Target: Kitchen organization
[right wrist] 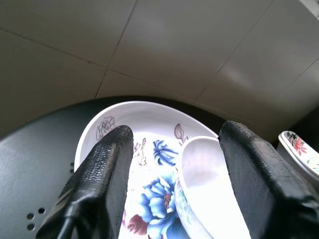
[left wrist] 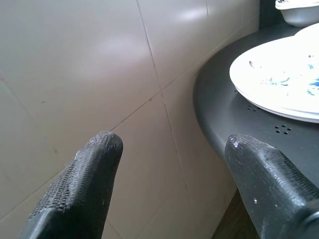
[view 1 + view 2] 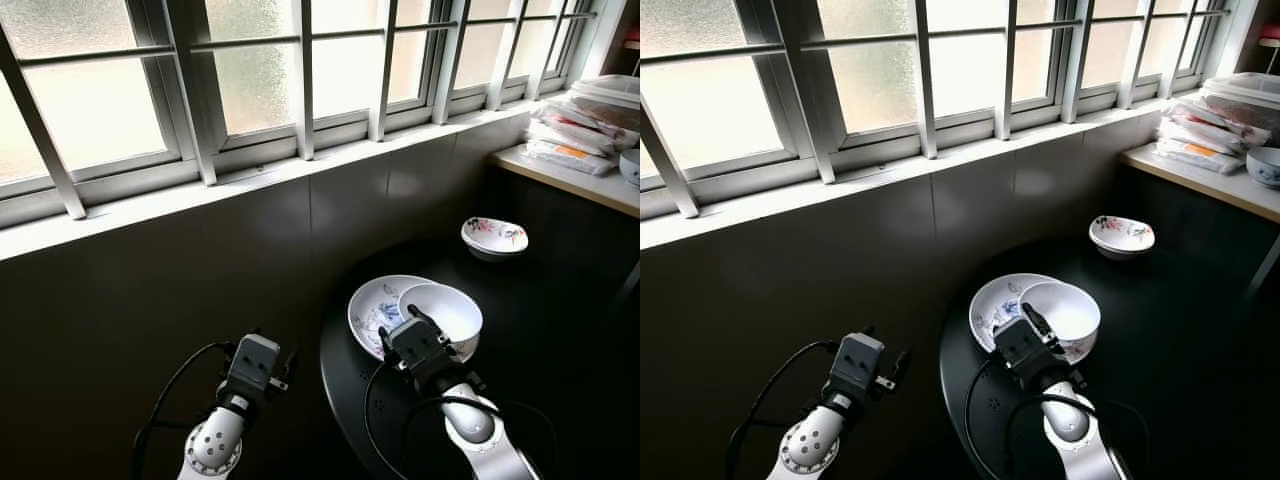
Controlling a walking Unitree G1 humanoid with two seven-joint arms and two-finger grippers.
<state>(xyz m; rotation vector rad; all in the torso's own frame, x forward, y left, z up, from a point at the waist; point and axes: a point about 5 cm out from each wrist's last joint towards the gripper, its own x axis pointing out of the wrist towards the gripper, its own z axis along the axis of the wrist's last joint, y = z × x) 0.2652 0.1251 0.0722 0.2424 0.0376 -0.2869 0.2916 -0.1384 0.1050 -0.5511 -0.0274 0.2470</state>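
My right gripper hangs low over the near edge of the round black table, fingers spread wide with nothing between them. Just ahead of the fingertips lies the flowered plate, flat on the table. The white bowl sits on the plate's right part, tilted, its rim directly under my right-hand finger. The left-hand finger is over the plate's blue flower print; I cannot tell whether either finger touches.

Well beyond the gripper, toward the wall, a small flowered bowl stands alone on the table.

My left gripper is off the table's left edge, facing the grey tiled wall, fingers spread and holding nothing. The plate is to its right, well apart.

Far right of both grippers: a counter with stacked packets. Barred window above the wall.
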